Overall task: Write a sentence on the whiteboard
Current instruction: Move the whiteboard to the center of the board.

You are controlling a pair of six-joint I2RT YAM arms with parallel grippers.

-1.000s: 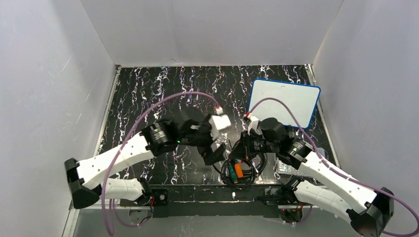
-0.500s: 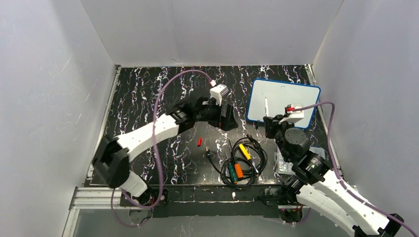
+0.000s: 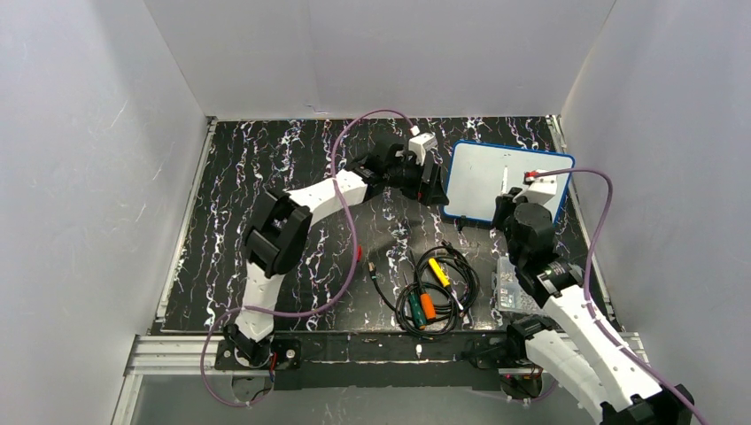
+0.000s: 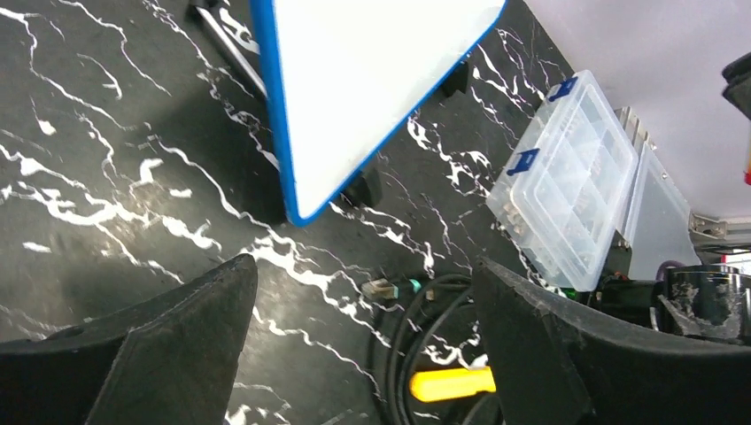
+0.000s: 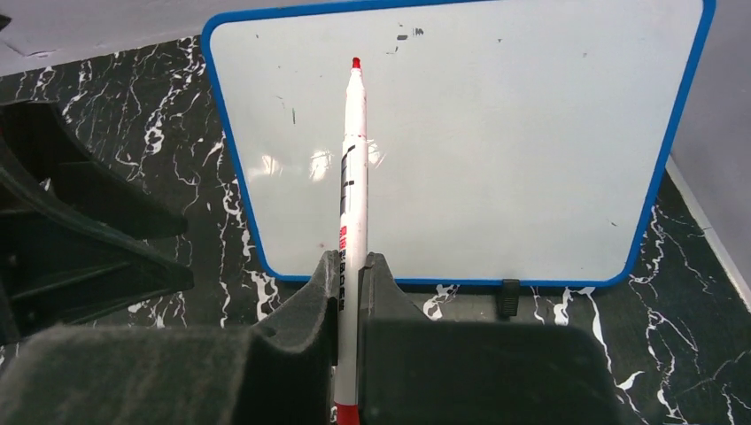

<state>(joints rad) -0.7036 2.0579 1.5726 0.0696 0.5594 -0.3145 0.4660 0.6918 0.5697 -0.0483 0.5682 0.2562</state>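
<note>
The whiteboard, white with a blue rim, stands tilted at the table's far right. Its face carries only a few small dark specks; the sentence is not in view. My right gripper is shut on a white marker. The marker's red tip points up over the board's left half, and I cannot tell if it touches. My left gripper hovers by the board's left edge. In the left wrist view this gripper stands open, with nothing between its fingers.
A clear plastic compartment box lies at the right near the right arm. A coil of black cables with yellow, orange and green screwdrivers sits front centre. White walls close in three sides.
Both grippers left the spot above the cable coil. The left arm swung toward the far side, to the board's left edge. The right arm carried the marker up to the board.
</note>
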